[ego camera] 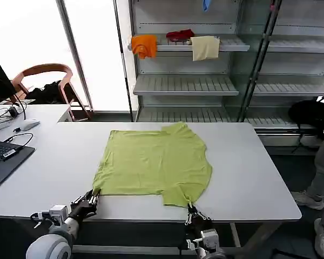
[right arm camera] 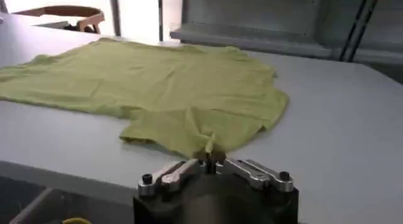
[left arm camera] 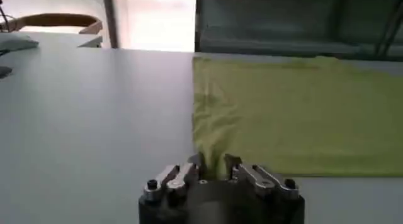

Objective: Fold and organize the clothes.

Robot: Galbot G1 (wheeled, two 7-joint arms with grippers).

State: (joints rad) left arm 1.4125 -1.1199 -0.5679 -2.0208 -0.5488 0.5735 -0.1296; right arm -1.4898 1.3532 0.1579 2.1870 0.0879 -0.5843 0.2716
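Note:
The lime-green T-shirt (ego camera: 154,162) lies spread flat on the white table (ego camera: 248,178), one sleeve pointing toward the near edge. At the shirt's near left corner, my left gripper (ego camera: 93,198) is shut on the fabric, which bunches up between its fingers (left arm camera: 213,163). My right gripper (ego camera: 192,213) is at the near edge, pinching the hem of the near sleeve (right arm camera: 189,134); its fingertips (right arm camera: 210,157) are closed tight on a small peak of cloth.
A laptop (ego camera: 2,156), cables and a mouse (ego camera: 28,125) occupy the table's left end. Behind the table stand shelves (ego camera: 183,46) with an orange cloth (ego camera: 144,45) and a cream cloth (ego camera: 204,47). A person's legs (ego camera: 321,189) are at the right edge.

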